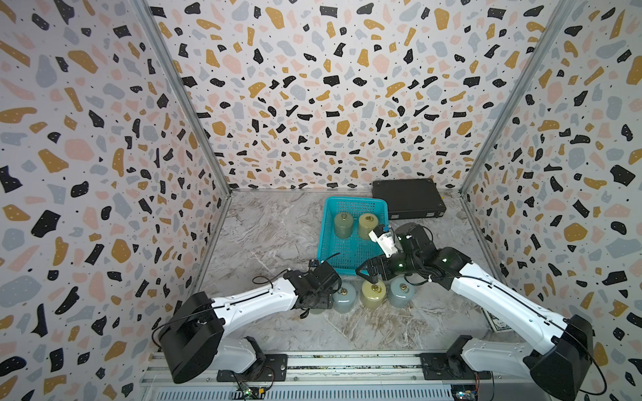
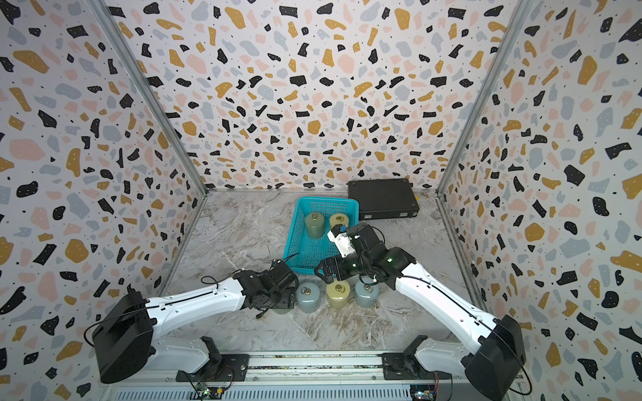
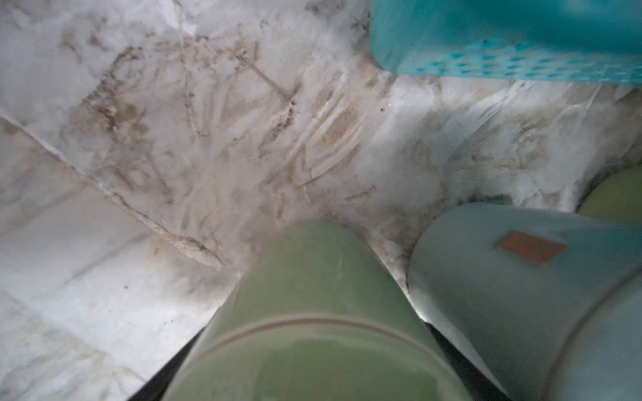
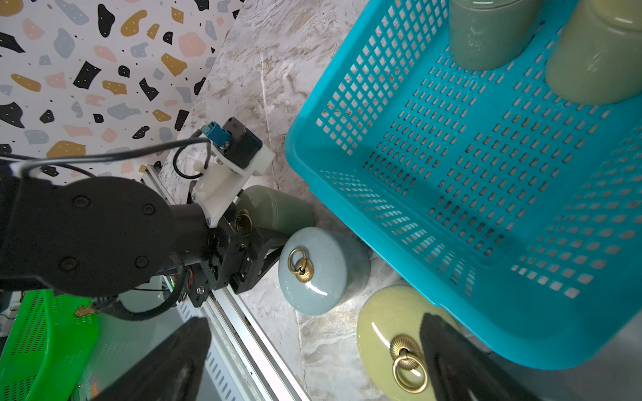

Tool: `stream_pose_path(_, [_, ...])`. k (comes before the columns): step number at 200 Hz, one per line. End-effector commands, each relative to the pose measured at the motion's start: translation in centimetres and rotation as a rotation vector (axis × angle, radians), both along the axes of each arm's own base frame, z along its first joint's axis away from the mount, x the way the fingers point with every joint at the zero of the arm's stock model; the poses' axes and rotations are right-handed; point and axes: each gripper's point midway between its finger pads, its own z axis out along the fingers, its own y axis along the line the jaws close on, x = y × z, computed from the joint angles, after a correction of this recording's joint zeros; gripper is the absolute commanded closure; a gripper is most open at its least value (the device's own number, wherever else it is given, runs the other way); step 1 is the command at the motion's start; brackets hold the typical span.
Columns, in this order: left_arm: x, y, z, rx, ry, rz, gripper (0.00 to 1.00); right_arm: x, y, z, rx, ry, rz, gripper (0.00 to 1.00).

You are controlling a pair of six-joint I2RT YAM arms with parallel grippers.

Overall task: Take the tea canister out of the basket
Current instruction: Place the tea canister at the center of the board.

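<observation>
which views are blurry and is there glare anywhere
Left wrist view: the green canister fills the near field, soft, and the basket is blurred too. Right wrist view: mostly sharp, but the fingers of the right gripper are dark blurs, and white glare streaks the pale blue canister and the yellow canister lids. Both top views: sharp, evenly lit.

Green canister (image 3: pixel 312 312) — blurry, edge-cut.

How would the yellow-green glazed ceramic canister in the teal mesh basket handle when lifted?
The yellow-green glazed canister looks glossy, so probably slippery. Ceramic-looking, it is likely heavy and breakable. Standing squat in the teal mesh basket, it should resist tipping.
</observation>
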Motion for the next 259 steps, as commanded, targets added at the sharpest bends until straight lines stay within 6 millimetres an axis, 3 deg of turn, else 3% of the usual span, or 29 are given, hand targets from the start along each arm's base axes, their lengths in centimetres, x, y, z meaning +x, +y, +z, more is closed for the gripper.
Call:
stream_pose_path(1, [0.7,-0.5,0.5,-0.021,-0.045,0.011,0.16,0.1,0.1,1.5,0.019,-0.028,0.003,0.01])
stream_pose_path(62, [0.5,-0.6,0.7,-0.023,-0.033,0.004,0.07,0.2,0.1,1.6,0.014,-0.03,-0.003,0.01])
stream_pose_path(118, [0.1,0.0,3.3,-0.034,-0.052,-0.005,0.0,1.0,-0.6,1.7,-0.029,-0.055,-0.049,0.01])
stream_pose_path(185, [-0.3,0.6,9.9,-0.122,-0.167,-0.065,0.0,4.5,-2.3,0.6,-0.194,-0.075,-0.217,0.01])
stream_pose_path(229, [1.3,-1.5,14.9,-0.245,-0.263,-0.161,0.0,8.6,-3.5,-0.4,-0.351,-0.108,-0.335,0.01])
stream_pose_path(259, [3.1,-2.3,16.7,-0.305,-0.262,-0.165,0.0,11.7,-3.8,-1.2,-0.394,-0.086,-0.4,0.01])
